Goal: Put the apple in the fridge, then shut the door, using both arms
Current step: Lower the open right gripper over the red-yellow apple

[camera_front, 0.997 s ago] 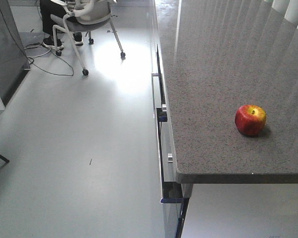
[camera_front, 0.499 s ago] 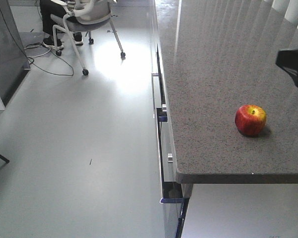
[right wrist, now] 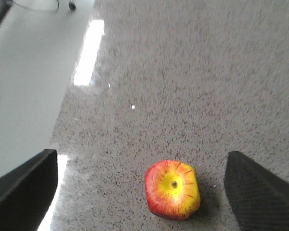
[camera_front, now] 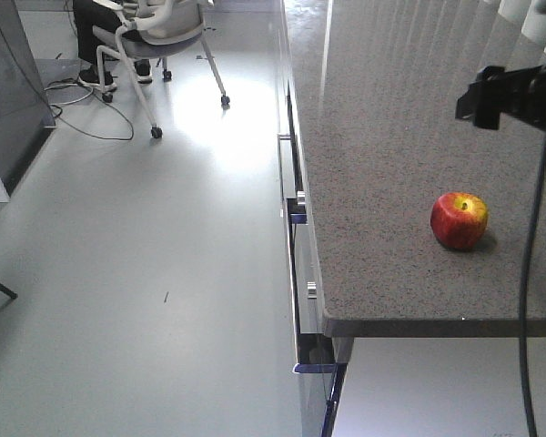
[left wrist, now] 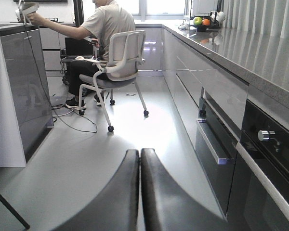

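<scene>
Closest to me, the apple (camera_front: 459,219) sits stem-up on the speckled grey countertop (camera_front: 391,137), near its front end and well in from the long edge. It is red at the sides and yellow around the stem. The right gripper (right wrist: 140,154) hangs above it with its jaws spread wide. In the wrist view one black finger (right wrist: 24,185) stands far out on one side of the fruit and the other finger (right wrist: 260,192) far out on the other side. Neither touches the apple, which lies nearer the second. From the front, the right arm (camera_front: 519,91) shows as a black block over the counter beyond the apple, and a thin black cable (camera_front: 526,291) droops past the counter's end.

The left gripper (left wrist: 139,156) is up a little above counter height over the pale floor (left wrist: 135,130) (on the aisle side of the cabinets, the apple nowhere in its view). Its two fingers (left wrist: 120,192) are pressed flat against each other, closed on themselves.

Just past it on the right runs the cabinet front, with an oven knob (left wrist: 265,135) and a long drawer handle (left wrist: 213,143). On the left stands a tall glossy dark grey unit (left wrist: 26,82) — I cannot tell whether it is the fridge. Farther down the aisle a person (left wrist: 108,24) sits in a white office chair (left wrist: 123,57), and at the counter's far end rests a bowl of fruit (left wrist: 202,23).
</scene>
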{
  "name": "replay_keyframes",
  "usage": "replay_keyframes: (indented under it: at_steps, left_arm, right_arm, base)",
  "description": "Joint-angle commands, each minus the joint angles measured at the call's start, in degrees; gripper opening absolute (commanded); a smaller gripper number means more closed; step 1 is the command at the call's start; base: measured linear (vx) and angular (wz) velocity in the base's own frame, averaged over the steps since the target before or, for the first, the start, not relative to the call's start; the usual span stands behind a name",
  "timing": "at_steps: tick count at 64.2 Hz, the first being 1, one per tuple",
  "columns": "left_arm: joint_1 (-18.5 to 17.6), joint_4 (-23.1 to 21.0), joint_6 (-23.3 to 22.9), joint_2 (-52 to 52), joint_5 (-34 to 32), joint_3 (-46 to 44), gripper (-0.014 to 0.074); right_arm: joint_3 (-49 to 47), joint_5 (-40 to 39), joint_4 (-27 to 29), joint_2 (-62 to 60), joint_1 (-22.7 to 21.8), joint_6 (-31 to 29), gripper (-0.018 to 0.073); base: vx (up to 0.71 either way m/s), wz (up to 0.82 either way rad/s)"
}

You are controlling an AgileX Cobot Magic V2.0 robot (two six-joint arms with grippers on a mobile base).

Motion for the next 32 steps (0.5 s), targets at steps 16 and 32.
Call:
replay_keyframes:
  at_steps: [16, 32]
  left_arm:
    - [0.0, 0.0, -0.5, -0.9, -4.3, -1.0, -0.0006]
    - [0.0, 0.0, -0.5, -0.9, -4.3, -1.0, -0.0006]
  right_arm:
    - [-4.1, -0.7, -7.2, 8.0, -0.4, 6.1, 0.0650]
    - [-4.1, -0.8, -7.6, 11.9, -0.4, 5.7, 0.0645]
  base:
    - [0.00, 0.00]
    - [0.00, 0.00]
